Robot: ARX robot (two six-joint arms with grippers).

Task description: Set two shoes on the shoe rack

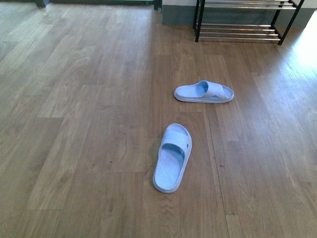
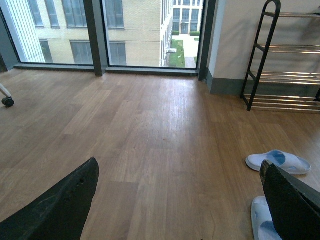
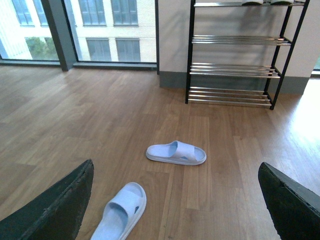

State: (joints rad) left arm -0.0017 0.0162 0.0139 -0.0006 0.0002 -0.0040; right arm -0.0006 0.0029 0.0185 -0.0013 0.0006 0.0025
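Observation:
Two pale blue slides lie on the wooden floor. The near slide (image 1: 172,158) points away from me. The far slide (image 1: 204,92) lies crosswise, closer to the shoe rack (image 1: 237,34), which stands at the back right against the wall. Neither arm shows in the front view. My left gripper (image 2: 179,167) is open above bare floor, with the far slide (image 2: 279,161) and near slide (image 2: 261,222) by one finger and the rack (image 2: 257,65) beyond. My right gripper (image 3: 176,167) is open and holds nothing, above the near slide (image 3: 121,210) and far slide (image 3: 176,152), facing the rack (image 3: 232,40).
Tall windows (image 2: 135,30) run along the far wall left of the rack. A chair caster (image 2: 7,101) shows at the edge of the left wrist view. Pale shoe soles (image 3: 260,2) rest on the rack's top tier. Sunlight glares on the floor (image 1: 307,54) at the right.

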